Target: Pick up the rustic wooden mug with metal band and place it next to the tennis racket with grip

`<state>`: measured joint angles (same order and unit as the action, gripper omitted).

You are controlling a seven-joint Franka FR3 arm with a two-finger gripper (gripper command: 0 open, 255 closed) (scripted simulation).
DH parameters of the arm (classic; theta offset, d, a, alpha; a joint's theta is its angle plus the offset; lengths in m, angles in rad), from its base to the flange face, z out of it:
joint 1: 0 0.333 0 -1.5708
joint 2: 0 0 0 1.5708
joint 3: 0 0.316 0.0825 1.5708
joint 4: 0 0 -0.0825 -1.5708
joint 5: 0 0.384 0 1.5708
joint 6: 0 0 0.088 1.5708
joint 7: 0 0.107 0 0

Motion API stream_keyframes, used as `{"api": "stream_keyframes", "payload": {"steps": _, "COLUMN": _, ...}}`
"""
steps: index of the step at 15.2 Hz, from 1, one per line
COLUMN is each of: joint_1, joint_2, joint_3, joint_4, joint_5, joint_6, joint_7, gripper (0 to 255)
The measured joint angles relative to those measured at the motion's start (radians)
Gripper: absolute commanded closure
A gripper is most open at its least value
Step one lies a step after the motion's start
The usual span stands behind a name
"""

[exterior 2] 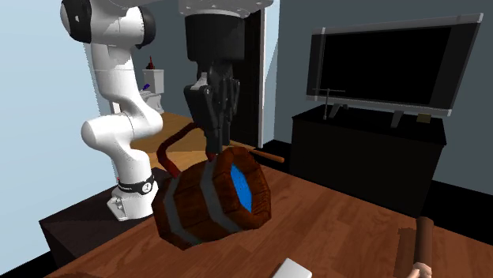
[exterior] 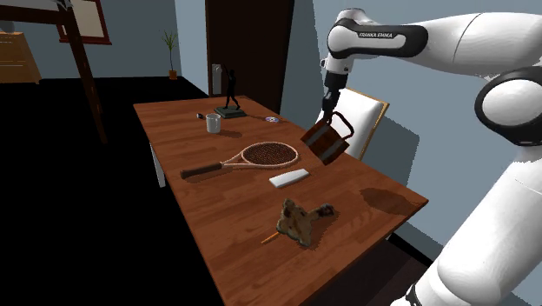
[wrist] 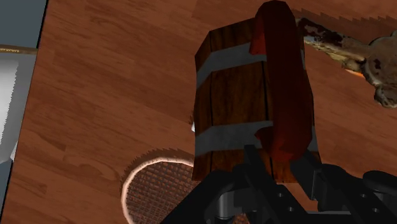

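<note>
My end effector [exterior 2: 215, 148] clamps the stiff, likely heavy mug [exterior 2: 207, 201] by its handle [wrist: 280, 83], so it hangs tilted.

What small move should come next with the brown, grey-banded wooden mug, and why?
Probably lower it: the black gripper clasps the brown, grey-banded wooden mug by its handle, tilted, above the wooden table, close to the head of the pale pinkish-framed tennis racket with dark grip.

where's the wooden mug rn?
Shoulder view: mug hangs tilted in the gripper, off the table, just right of the racket head.
</note>
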<state>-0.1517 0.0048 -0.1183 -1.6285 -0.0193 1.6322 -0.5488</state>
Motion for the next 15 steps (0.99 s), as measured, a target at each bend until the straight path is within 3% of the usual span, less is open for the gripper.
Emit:
{"api": "stream_keyframes", "payload": {"steps": 7, "joint_1": -0.089, "joint_2": 0.182, "joint_3": -0.069, "joint_4": 0.232, "joint_5": 0.035, "joint_6": -0.049, "joint_7": -0.156, "gripper": 255}}
{"api": "stream_keyframes", "payload": {"steps": 15, "joint_1": -0.226, "joint_2": 0.508, "joint_3": -0.104, "joint_4": 0.702, "joint_5": 0.109, "joint_6": -0.198, "joint_7": -0.291, "gripper": 255}}
